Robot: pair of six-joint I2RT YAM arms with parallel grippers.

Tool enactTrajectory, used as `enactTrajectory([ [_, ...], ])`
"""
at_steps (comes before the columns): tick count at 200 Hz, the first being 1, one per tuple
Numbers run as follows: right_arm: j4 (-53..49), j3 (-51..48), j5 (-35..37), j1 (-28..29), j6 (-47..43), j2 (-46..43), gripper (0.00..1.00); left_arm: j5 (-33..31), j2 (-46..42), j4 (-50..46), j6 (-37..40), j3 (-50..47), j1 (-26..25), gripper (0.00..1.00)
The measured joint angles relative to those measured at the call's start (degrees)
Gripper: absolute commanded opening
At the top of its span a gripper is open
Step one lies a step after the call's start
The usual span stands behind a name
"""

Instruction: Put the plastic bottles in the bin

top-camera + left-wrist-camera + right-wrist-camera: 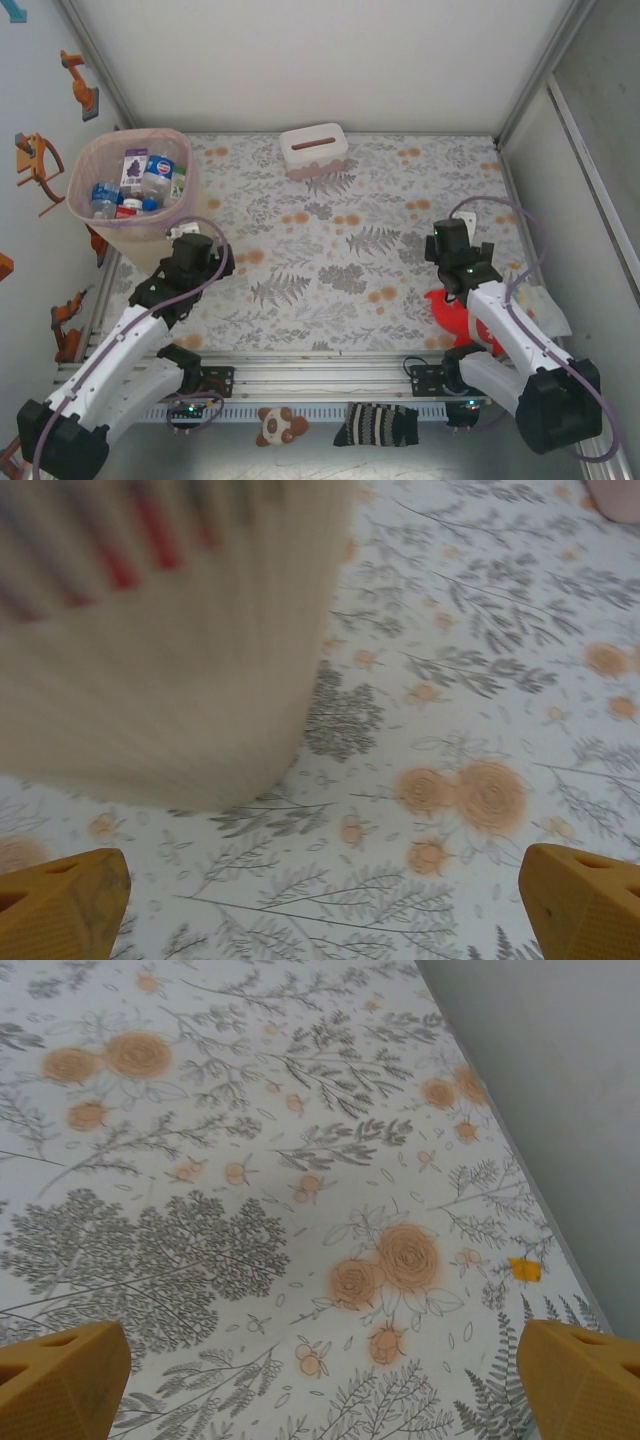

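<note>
Plastic bottles (135, 180), small, clear, coloured labels and caps, piled inside tall translucent pinkish-beige latticed bin (120, 232), far left corner of floral-patterned table (330, 250), left gripper (320, 905) just beside bin, fingers spread, empty, right gripper (320, 1380) near right edge, fingers spread, empty

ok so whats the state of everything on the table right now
bin, upright, holding bottles
plastic bottles, those in view lie inside the bin
left claw, open, empty, beside the bin
right claw, open, empty
tissue box, upright, slot facing up
red plush toy, lying at the near right edge, partly hidden
</note>
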Motion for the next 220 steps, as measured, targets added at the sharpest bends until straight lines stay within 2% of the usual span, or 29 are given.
enactTrajectory([
  [42, 8.31, -5.18, 0.55, -1.07, -1.25, -0.15, 0.99, -4.92, 0.13, 0.04, 1.75, -0.37, 6.91, 0.97],
  [91, 22.4, -13.86, 0.31, -4.42, -4.04, 0.5, 0.99, -4.87, 2.56, 13.75, 13.66, -7.74, 13.9, 0.97],
  [120, 29.38, -14.97, -1.07, -6.36, -5.68, 4.76, 0.99, 0.0, 6.69, 25.46, 17.92, -12.22, 20.81, 0.97],
  [137, 34.58, -14.97, -2.51, -7.04, -7.21, 7.1, 0.99, 4.44, 8.5, 34.27, 19.63, -15.91, 23.1, 0.97],
  [168, 43.06, -14.99, -7.37, -10.8, -8.79, 10.97, 0.99, 12.04, 14.56, 50.27, 22.56, -20.83, 24.2, 0.97],
  [220, 55.47, -14.99, -17.84, -15.06, -9.38, 18.51, 0.99, 22.03, 30.73, 71.89, 24.87, -20.57, 25.11, 0.97],
])
